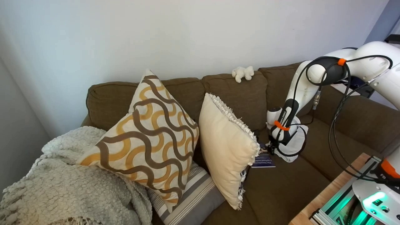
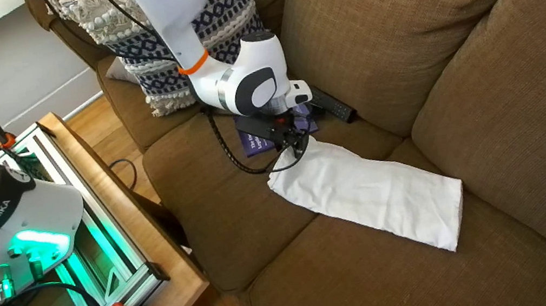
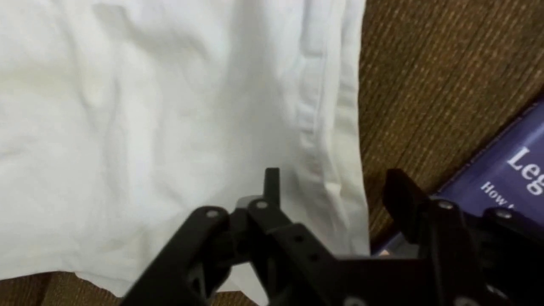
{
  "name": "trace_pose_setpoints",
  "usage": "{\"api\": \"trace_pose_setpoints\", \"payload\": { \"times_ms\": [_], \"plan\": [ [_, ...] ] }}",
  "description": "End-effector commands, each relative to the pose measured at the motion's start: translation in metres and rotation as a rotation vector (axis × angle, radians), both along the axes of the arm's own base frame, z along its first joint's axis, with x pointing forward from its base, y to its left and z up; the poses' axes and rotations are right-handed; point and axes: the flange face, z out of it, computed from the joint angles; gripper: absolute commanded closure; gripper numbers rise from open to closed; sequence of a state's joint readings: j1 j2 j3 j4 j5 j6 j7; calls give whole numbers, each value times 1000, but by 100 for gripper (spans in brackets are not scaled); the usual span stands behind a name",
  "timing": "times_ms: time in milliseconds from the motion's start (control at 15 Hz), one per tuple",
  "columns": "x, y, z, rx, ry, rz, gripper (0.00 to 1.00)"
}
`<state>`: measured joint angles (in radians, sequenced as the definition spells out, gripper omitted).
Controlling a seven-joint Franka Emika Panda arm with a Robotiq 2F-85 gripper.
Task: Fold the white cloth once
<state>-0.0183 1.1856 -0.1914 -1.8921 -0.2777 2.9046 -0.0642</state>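
Across two brown seat cushions [image 2: 392,282]: your white cloth [image 2: 366,187] lies as a long strip, running over the seam between them.
Fingers [image 3: 272,187]: you have them wide apart, pointing down at one end of the cloth. In the wrist view one is over the cloth and one past its edge; whether they touch it, you cannot tell.
Cloth edge [image 3: 329,119]: a raised ridge runs along it, within the gap your fingers leave.
Book [image 2: 255,143]: blue-purple, on the seat just beside that end of the cloth, partly hidden by your arm [image 2: 218,85].
Remote [image 2: 334,105]: black, near the book, at the foot of the back cushion [image 2: 395,24].
Plush toy [image 1: 243,73]: white, on top of that back cushion.
Fringed pillow [image 1: 226,150]: on the seat near the book, in both exterior views.
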Motion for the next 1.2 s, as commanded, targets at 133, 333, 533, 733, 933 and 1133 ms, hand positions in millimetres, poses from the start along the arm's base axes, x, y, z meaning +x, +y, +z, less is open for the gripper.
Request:
{"api": "trace_pose_setpoints", "payload": {
  "times_ms": [133,333,533,733,933,1133],
  "plan": [
    [-4,-4,-6,-77,-8,-46,81],
    [-5,-11,2,-98,-7,-85,100],
    [-17,-5,27,5,19,-36,100],
    [-26,21,68,127,3,102,99],
    [-35,57,115,224,6,227,99],
    [-49,99,161,318,6,361,99]
  ]
}}
